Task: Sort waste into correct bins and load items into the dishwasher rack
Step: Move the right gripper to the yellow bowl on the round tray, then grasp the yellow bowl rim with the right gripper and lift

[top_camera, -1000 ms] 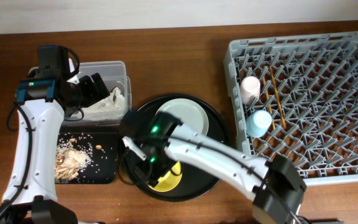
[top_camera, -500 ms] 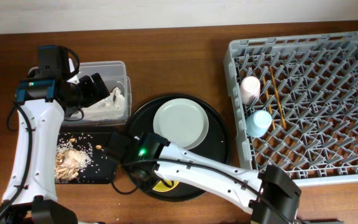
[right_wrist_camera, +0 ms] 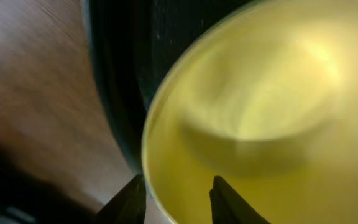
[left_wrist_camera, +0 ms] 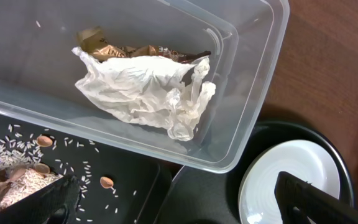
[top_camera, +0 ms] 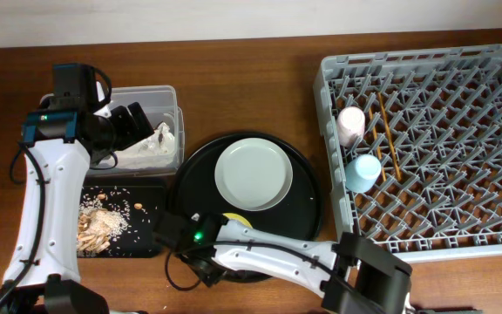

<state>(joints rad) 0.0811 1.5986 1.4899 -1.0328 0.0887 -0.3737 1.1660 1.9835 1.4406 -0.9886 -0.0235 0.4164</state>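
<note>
Down at the 6 o'clock edge of the round black tray (top_camera: 308,218) with the right gripper (right_wrist_camera: 178,196), fingers (right_wrist_camera: 129,196) astride the rim of the yellow bowl (right_wrist_camera: 260,124); too blurred to call it clamped or loose. Up at 10 o'clock, left gripper (left_wrist_camera: 179,202) spread wide and empty over the clear tub (left_wrist_camera: 253,93), napkin (left_wrist_camera: 142,90) and wrapper (left_wrist_camera: 142,51) inside.

A robotics lab: wooden table (top_camera: 251,87) holding a dishwasher rack (top_camera: 331,148).
</note>
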